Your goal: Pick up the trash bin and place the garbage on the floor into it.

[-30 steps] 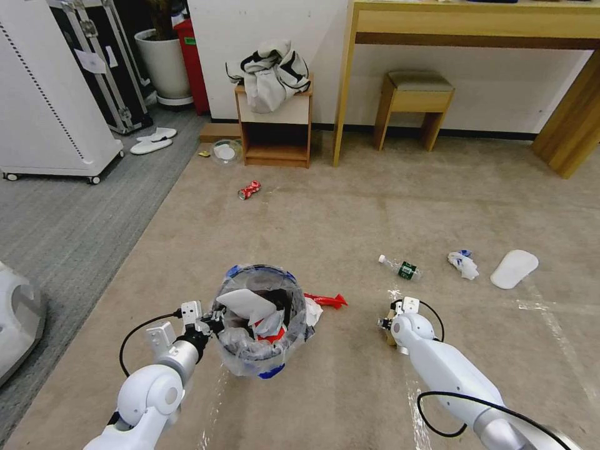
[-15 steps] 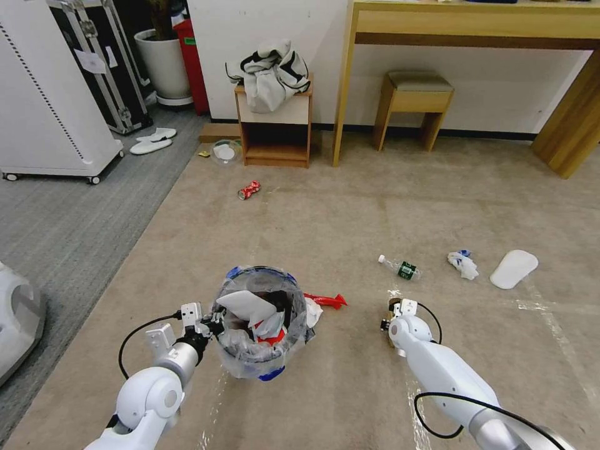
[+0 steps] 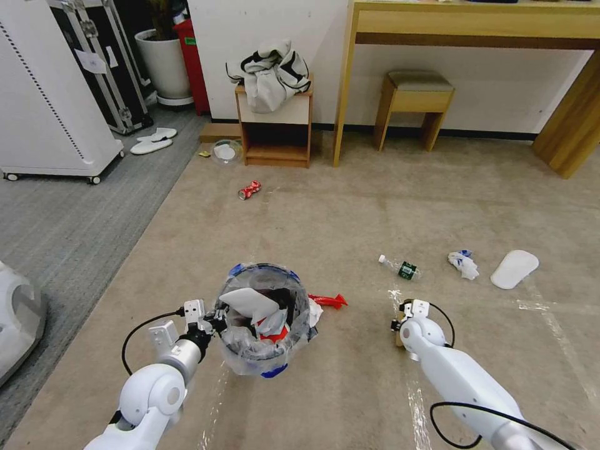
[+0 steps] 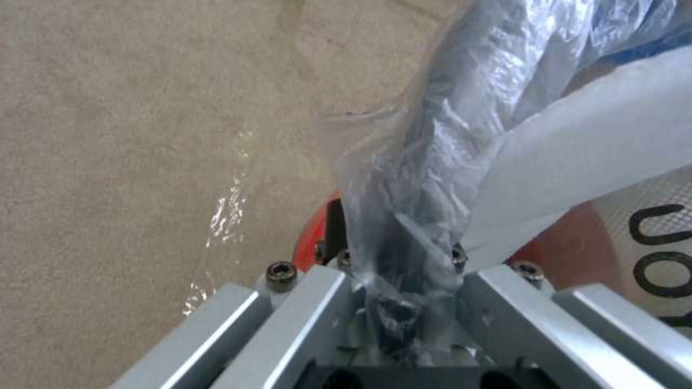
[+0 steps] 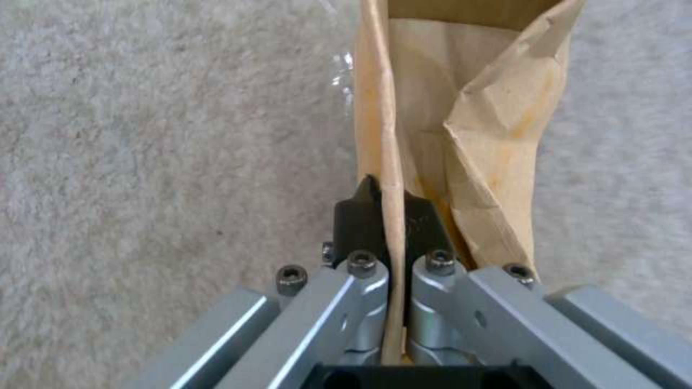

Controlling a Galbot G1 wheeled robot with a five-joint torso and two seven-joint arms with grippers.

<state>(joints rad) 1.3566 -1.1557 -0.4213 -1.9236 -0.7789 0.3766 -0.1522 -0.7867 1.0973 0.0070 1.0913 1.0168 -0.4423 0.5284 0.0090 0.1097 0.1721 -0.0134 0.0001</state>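
Currently left gripper (image 3: 209, 322) clamps bin (image 3: 265, 325) rim, held above carpet (image 3: 350, 206); right gripper (image 5: 393, 216) pinches carton (image 5: 461, 129) by one thin flap. Risk: flap tears or slips, dropping carton short of bin.

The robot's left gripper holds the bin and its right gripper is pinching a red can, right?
Not quite. The right gripper is pinching a brown carton, as the right wrist view shows. The red can lies far off on the floor. The left gripper does hold the bin, by its rim.
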